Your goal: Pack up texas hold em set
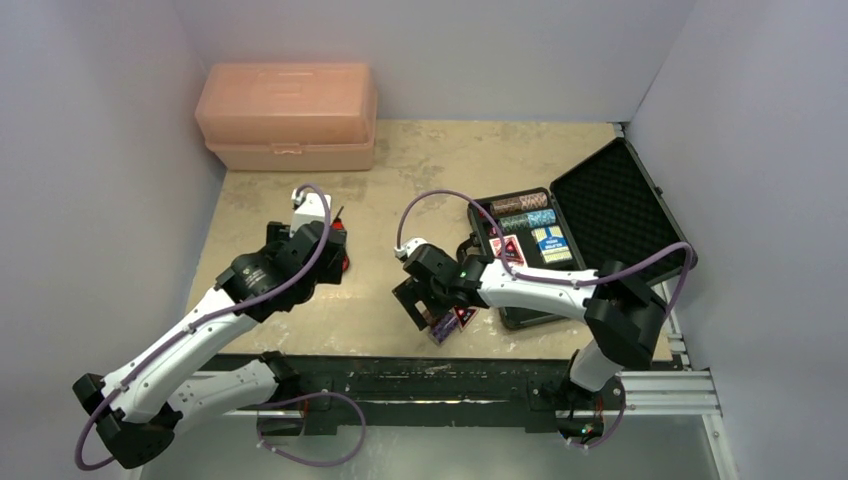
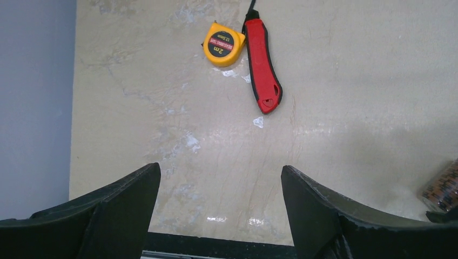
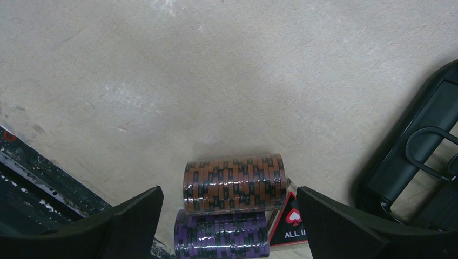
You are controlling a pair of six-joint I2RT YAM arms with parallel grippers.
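Two chip rolls, brown point(image 3: 233, 182) and purple point(image 3: 221, 242), lie side by side at the table's point(image 1: 400, 160) near edge, just beside the open case point(image 1: 560, 240). The right gripper point(image 3: 229, 197) hovers over them with its fingers wide. They look dense, glossy-slick and apt to roll, so I'd clamp one end to end. The left gripper point(image 2: 220, 172) is wide too and holds nothing.

Tape measure point(image 2: 223, 44) "2m", token point(image 3: 291, 218) "ALL I"

both arms stretch forward with elbows bent. the left gripper point(image 2: 220, 181) and the right gripper point(image 3: 229, 199) each point downward, fingers spread wide apart.
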